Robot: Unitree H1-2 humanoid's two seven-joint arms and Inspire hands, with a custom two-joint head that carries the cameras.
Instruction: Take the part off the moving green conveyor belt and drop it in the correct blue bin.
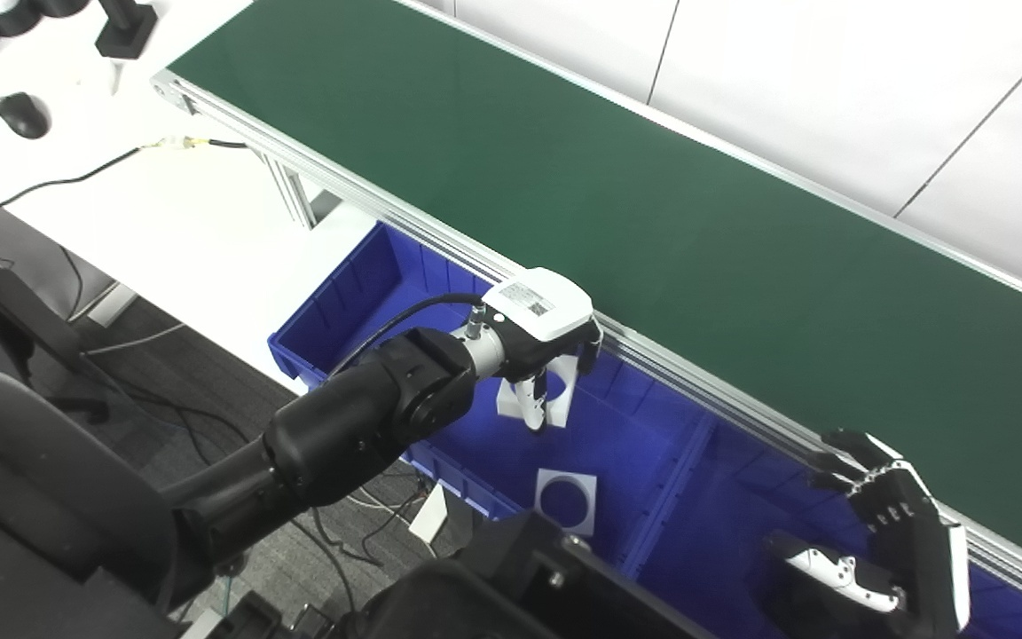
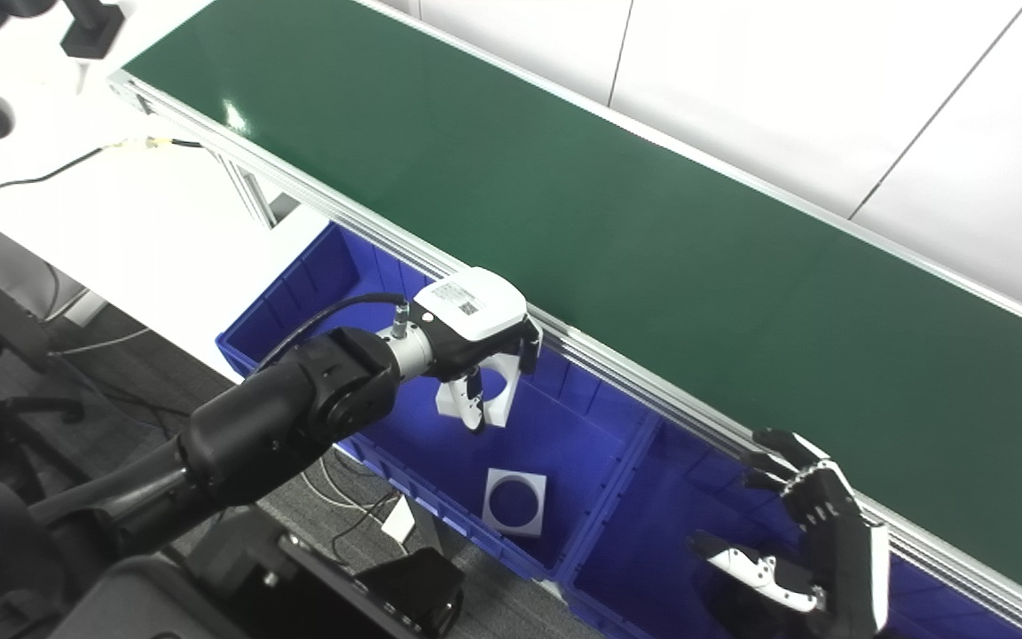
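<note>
1. At the far left you see a white tabletop (image 1: 165, 231) carrying a black computer mouse (image 1: 23, 115) and a thin black cable (image 1: 58, 182) that runs toward the end of the belt frame.
2. Your long green conveyor belt (image 1: 653, 204) in its aluminium frame crosses the view from upper left to lower right; no part lies on the stretch that shows.
3. Below the belt's near rail sits your left blue plastic bin (image 1: 360, 284).
4. Your left hand (image 1: 546, 351), black with a white back cover, hangs over this bin just beside the rail. Its fingers (image 2: 473, 404) are closed around a white square part with a round hole (image 2: 491, 395), held tilted above the bin floor.
5. A second white square part with a round hole (image 1: 566, 501) lies flat on the floor of the same bin, near its front wall and apart from the held one.
6. A blue wall (image 1: 671, 497) separates this bin from the right blue bin (image 1: 724, 532), which lies further along under the rail.
7. Your right hand (image 1: 892, 541), black with white trim, stands over the right bin close to the rail, fingers spread and grasping nothing.
</note>
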